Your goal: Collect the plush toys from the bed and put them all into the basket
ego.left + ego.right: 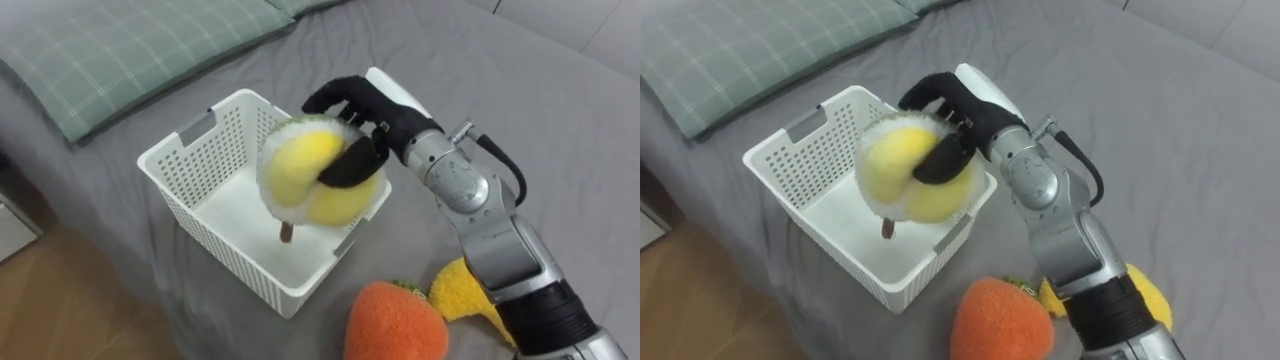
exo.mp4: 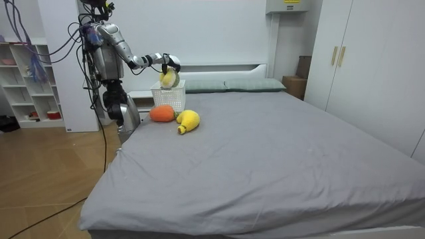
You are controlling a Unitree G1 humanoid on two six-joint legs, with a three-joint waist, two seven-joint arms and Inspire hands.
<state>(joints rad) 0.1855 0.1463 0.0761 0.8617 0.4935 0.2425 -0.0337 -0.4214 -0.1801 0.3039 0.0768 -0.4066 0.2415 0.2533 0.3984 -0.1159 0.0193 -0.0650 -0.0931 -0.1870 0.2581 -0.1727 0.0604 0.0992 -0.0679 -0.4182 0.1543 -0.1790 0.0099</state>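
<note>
Above the white basket [image 1: 190, 160], right hand [image 1: 370, 125] outstretched, fingers curled round yellow plush toy [image 1: 310, 180].

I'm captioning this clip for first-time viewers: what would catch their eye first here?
First, the robot's right hand, curled round a round yellow plush toy and holding it over the open white basket on the grey bed. Next, the orange plush toy and a second yellow toy, lying on the bed beside the basket, close to the robot's arm.
</note>
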